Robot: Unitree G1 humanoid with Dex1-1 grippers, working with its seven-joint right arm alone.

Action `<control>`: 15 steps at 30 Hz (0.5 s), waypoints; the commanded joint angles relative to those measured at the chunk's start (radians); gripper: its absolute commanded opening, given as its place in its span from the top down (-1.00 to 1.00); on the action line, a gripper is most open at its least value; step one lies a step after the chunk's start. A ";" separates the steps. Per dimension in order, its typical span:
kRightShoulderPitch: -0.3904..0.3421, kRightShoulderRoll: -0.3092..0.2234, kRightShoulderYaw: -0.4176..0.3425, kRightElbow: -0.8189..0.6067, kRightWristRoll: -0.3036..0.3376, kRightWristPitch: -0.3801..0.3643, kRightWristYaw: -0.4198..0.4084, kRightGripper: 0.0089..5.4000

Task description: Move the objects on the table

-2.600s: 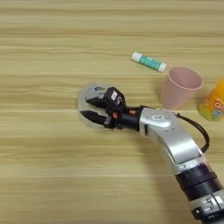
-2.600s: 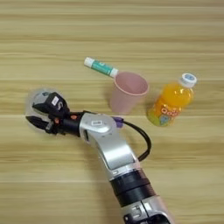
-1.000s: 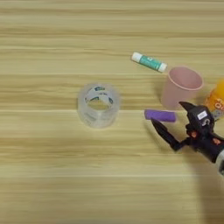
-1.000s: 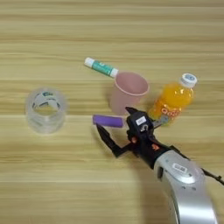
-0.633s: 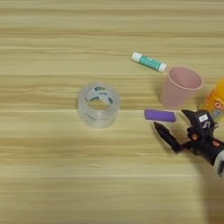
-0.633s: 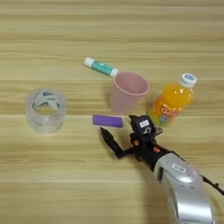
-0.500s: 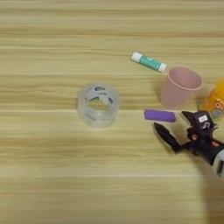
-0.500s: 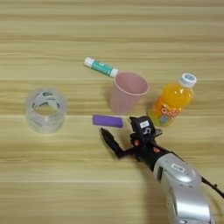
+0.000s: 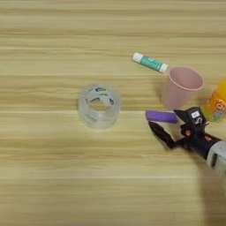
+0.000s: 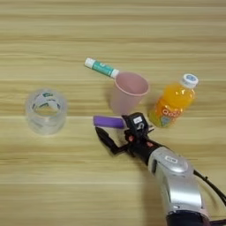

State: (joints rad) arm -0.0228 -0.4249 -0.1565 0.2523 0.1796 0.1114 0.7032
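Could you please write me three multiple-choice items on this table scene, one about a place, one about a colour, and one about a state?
1. Where does the purple bar lie?
A. Just in front of the pink cup
B. Inside the tape roll
C. Behind the orange-drink bottle

2. What colour is the bottle's cap?
A. Green
B. White
C. Black

3. In what state is the right hand?
A. Shut on the tube
B. Shut on the cup
C. Open, holding nothing

Answers:
1. A, as the bar lies flat on the table close to the cup's base.
2. B, as the cap on the upright bottle is white.
3. C, as the two black fingers stand spread apart beside the bar's end, with nothing held between them.
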 commanded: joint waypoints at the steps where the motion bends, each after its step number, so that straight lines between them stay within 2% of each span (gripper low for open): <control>1: -0.085 -0.049 0.004 0.006 -0.009 -0.033 0.009 -0.98; 6: -0.106 -0.055 0.007 0.054 -0.013 -0.045 0.021 -0.98; 13: -0.062 -0.057 0.002 -0.003 -0.002 -0.033 0.034 -0.98; 15: -0.046 -0.060 0.000 -0.019 -0.003 -0.031 0.037 -0.91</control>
State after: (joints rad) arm -0.0519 -0.4370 -0.1402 0.2925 0.1719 0.0900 0.7499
